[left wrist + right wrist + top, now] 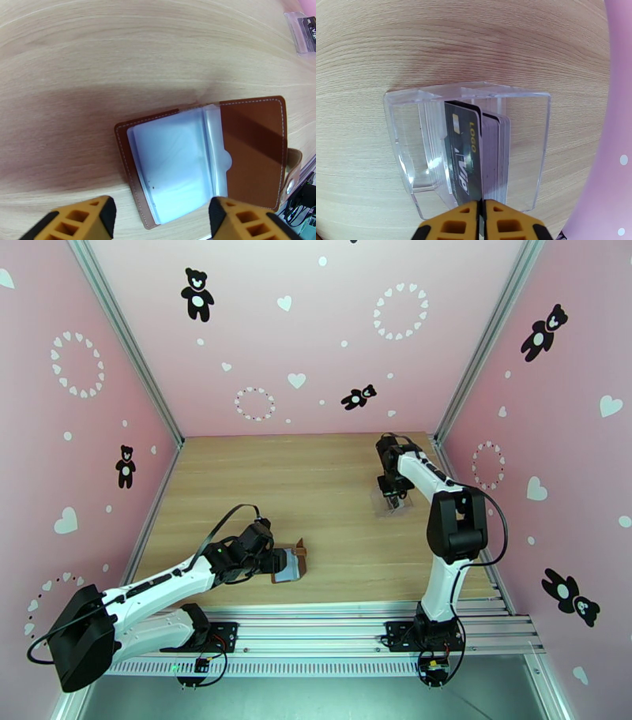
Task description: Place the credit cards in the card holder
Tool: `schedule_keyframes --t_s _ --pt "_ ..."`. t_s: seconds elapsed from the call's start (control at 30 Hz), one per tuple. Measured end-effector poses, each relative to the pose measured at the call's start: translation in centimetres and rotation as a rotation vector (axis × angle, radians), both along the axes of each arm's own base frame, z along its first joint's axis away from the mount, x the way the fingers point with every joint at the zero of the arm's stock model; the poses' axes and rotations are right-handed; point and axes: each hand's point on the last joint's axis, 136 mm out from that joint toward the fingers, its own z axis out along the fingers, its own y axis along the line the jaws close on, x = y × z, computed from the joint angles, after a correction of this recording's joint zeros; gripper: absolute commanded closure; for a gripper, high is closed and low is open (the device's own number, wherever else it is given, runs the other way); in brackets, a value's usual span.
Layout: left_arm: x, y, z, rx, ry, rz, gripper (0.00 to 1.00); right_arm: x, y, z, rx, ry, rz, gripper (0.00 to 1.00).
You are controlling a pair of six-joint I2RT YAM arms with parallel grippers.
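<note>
Pink walls (237,335) printed with black bears and white hearts close round a pale wooden worktop (316,469). Right of centre stands a clear plastic box (410,138) with a stack of dark, thin plastic credit cards (495,158) on edge inside. The right arm bends down over it, its right hand (481,215) pinched narrow on the edge of the front card (464,158). At lower centre the brown leather card holder (252,150) lies open, greyish pockets up. The left arm stretches low, its left hand (162,213) spread wide above the holder, holding nothing.
</note>
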Motion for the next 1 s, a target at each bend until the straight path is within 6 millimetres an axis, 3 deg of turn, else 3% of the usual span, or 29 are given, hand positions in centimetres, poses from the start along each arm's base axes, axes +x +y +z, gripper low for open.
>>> schedule_keyframes --t_s 0.63,1.0 --pt "0.0 0.0 0.0 0.0 0.0 0.0 0.32 -0.11 -0.37 -0.07 -0.045 0.012 0.006 0.86" --pt "0.0 0.0 0.0 0.0 0.0 0.0 0.32 -0.1 0.32 -0.01 -0.039 0.013 0.028 1.0"
